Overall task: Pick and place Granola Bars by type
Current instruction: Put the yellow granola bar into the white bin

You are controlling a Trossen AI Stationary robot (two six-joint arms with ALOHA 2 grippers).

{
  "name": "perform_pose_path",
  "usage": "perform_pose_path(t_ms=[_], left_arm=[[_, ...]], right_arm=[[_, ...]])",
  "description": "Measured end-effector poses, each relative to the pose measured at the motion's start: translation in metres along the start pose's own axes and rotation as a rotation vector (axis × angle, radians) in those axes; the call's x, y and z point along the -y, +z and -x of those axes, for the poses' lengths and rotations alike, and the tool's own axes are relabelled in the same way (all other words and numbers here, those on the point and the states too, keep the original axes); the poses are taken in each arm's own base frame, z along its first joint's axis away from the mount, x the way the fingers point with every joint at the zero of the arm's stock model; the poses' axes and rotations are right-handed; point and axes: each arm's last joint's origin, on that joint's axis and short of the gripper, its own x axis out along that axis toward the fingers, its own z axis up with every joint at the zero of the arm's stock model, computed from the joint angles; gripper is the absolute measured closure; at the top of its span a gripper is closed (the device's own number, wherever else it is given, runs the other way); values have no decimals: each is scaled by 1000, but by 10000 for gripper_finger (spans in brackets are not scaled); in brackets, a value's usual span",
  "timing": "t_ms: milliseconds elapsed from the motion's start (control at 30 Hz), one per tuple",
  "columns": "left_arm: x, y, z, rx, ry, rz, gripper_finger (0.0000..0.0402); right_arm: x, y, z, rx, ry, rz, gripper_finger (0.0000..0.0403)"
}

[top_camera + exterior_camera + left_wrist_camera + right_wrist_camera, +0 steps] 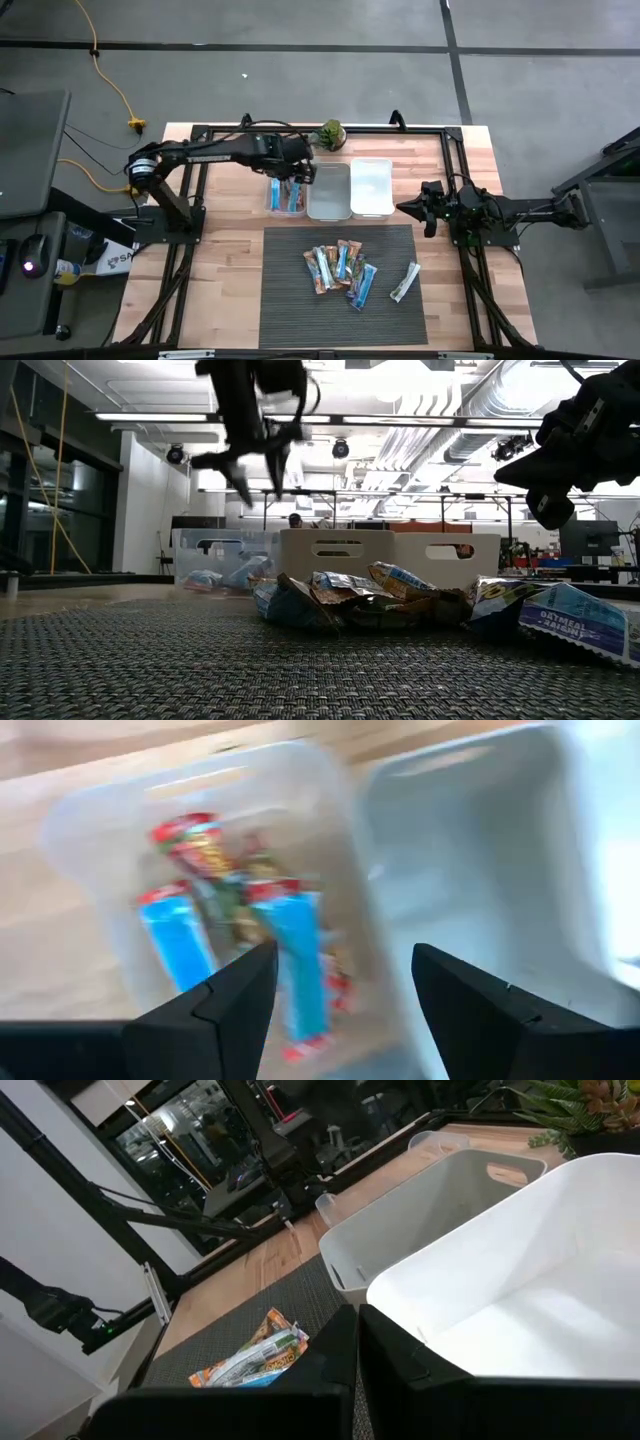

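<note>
Several granola bars (340, 268) lie in a loose pile on a dark mat, also seen in the low view (400, 595). One white-silver bar (404, 282) lies apart, to the pile's right. More blue and red bars (295, 940) lie in the leftmost clear bin (272, 195). My left gripper (302, 176) hovers open and empty over that bin's right side (342, 985), well above it in the low view (258, 472). My right gripper (425, 210) waits shut and empty to the right of the white bin, its fingers (357, 1330) pointing toward the table's left.
Three bins stand in a row at the mat's far edge: the clear one, a grey-white one (328, 205) and a white one (371, 200). A small green plant (330, 133) stands behind them. The mat (300, 310) is bare near its front and left.
</note>
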Motion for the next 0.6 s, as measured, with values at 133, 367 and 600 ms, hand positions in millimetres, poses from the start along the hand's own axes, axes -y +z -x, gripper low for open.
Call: perform_pose_path(t_ms=[133, 367, 600], left_arm=[[17, -9, 29, 10, -118, -39, 172], [49, -37, 56, -62, -336, -127, 172], [75, -73, 71, -66, -506, -183, 172]], right_arm=[[0, 0, 0, 0, 0, 0, 402], [0, 0, 0, 0, 0, 0, 402], [0, 0, 0, 0, 0, 0, 402]])
